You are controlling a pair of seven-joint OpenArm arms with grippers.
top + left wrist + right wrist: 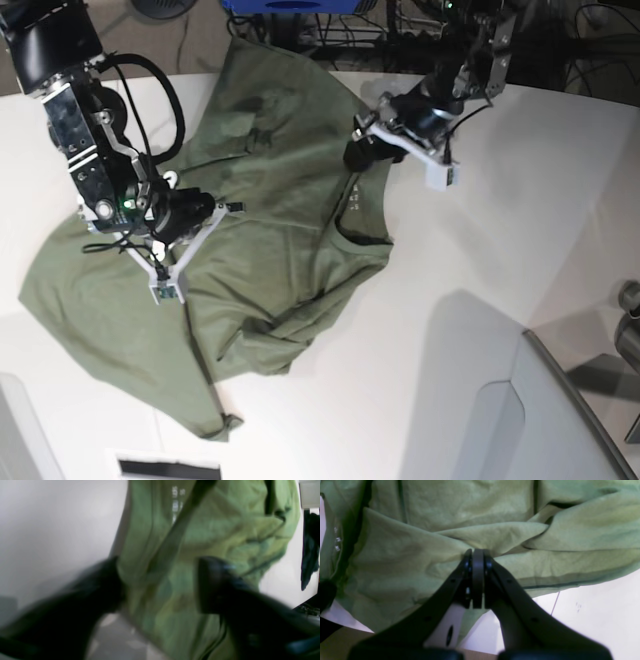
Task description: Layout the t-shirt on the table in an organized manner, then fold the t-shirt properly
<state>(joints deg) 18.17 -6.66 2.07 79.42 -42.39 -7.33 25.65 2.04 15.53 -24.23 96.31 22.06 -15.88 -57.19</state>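
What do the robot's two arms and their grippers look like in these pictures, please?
Both arms are black with silver-grey metal links and loose black cables looping along them. Each wrist carries a white bracket with a small green circuit board. The left gripper and right gripper have smooth matte-black, curved, tapering fingers; the right one's show small round holes.

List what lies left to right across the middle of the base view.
Right gripper pinching the t-shirt → printed neck label → left gripper at the shirt's edge → bare table.
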